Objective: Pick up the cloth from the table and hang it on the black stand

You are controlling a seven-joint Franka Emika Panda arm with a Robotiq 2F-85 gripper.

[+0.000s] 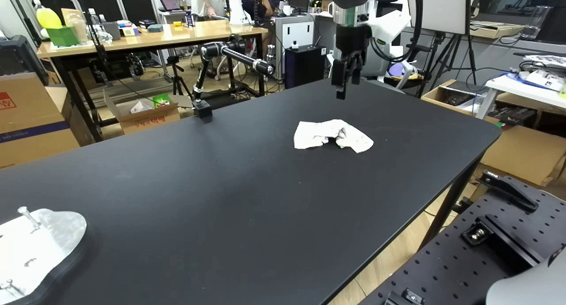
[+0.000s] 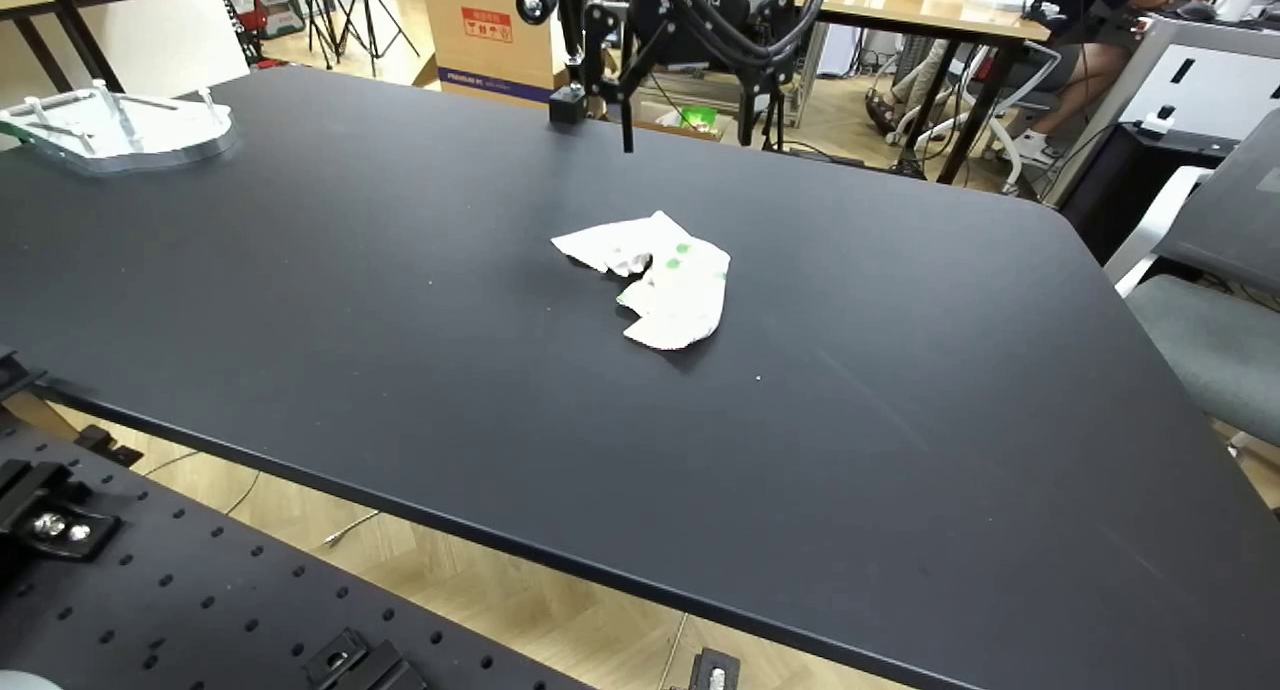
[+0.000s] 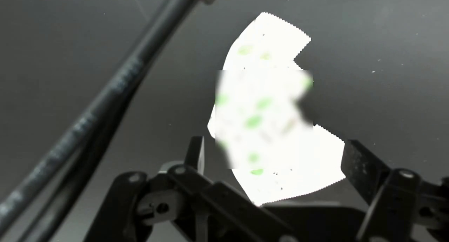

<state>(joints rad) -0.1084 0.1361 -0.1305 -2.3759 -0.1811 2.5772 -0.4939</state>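
At the left of an exterior view we find a cardboard box [image 1: 33,139] standing just beyond the edge of the dark table [image 1: 177,199], and on that table, nearer to us, a pale plate [image 1: 62,234] with short pegs [image 1: 30,218] rising from its top; only part of it is in view there. Farther right, at the far edge, a black jointed stand [image 1: 212,51] rises from a block-like base [image 1: 203,109], with one bar [image 1: 241,57] reaching out to the right. Next we come to the white cloth [image 1: 331,129], which lies bent and rumpled on the table, apart from the stand and well apart from the plate; in the wrist view we make out its saw-toothed edges and green marks, though its middle is blurred. Over the table hangs the gripper [image 2: 688,138], its two fingers [image 3: 361,165] spread apart; the wrist view shows the cloth between them, yet in both exterior views we see the gripper apart from it. To the right of all this, we notice a perforated black board [image 1: 442,256] low by the table's near side and, in an exterior view, a grey chair [image 2: 1210,340] just beside the table's end
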